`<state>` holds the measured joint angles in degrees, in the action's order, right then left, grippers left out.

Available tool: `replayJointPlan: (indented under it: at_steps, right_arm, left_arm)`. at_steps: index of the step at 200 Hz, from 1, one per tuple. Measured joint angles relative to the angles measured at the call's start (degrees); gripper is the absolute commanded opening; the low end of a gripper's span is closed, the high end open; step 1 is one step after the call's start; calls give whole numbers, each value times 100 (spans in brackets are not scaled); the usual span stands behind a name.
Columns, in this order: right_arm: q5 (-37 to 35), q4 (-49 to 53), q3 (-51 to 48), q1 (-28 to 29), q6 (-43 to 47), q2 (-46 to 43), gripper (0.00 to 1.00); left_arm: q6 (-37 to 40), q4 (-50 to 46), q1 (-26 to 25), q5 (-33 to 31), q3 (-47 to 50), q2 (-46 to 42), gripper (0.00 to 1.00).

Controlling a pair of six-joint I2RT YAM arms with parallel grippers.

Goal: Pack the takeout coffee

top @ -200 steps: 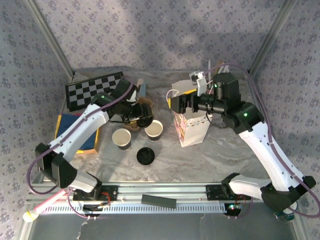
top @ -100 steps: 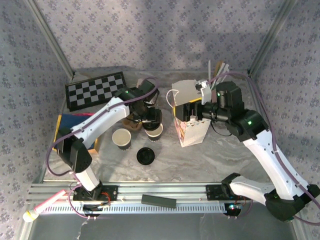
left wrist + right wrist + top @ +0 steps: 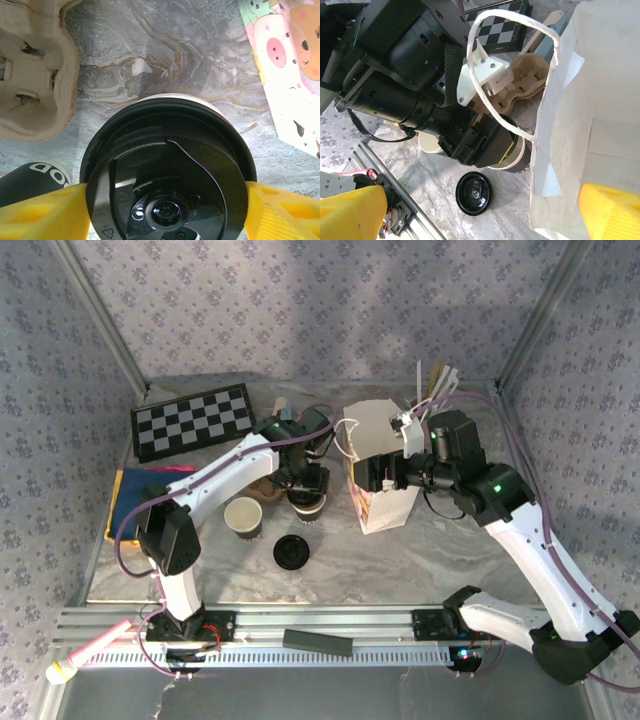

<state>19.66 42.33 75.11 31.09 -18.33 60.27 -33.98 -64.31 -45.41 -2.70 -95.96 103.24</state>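
The takeout coffee (image 3: 310, 508) is just below the middle of the overhead view, between a lidless cup (image 3: 243, 517) on its left and a paper bag (image 3: 385, 495) on its right. The left arm (image 3: 215, 475) reaches across from the left, and the left jaws hold a black lid at the coffee's rim. In the left wrist view the round black lid takes up the lower middle, with one yellow finger (image 3: 40, 215) against its left edge and another against its right. The cup rests on the counter (image 3: 450, 550).

A cardboard cup carrier (image 3: 35, 70) lies at the upper left of that view. The bag's cartoon-printed side is at the upper right, and the lidless cup's dark wall with white lettering is at the lower left.

The right arm (image 3: 500, 500) comes in from the right of the overhead view. The right jaws are spread wide at the top of the bag and hold nothing. In the right wrist view one yellow finger (image 3: 350, 210) is in the lower left corner and the other is at the lower right, in front of the bag. The bag's white cord handle (image 3: 520, 30) loops toward the left arm.

A loose black lid (image 3: 290, 552) lies flat on the counter below the two cups. A checkerboard (image 3: 190, 420) lies at the upper left.
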Motion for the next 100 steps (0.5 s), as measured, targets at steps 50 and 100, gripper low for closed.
replayJointPlan:
  at_steps: [50,100]
  right_arm:
    - [-85,37,-33,0,39,68,100]
    - [-87,37,-35,0,42,109,100]
  left_arm:
    - [35,-33,-68,0,-9,74,74]
    - [55,-63,-90,-39,-96,243,74]
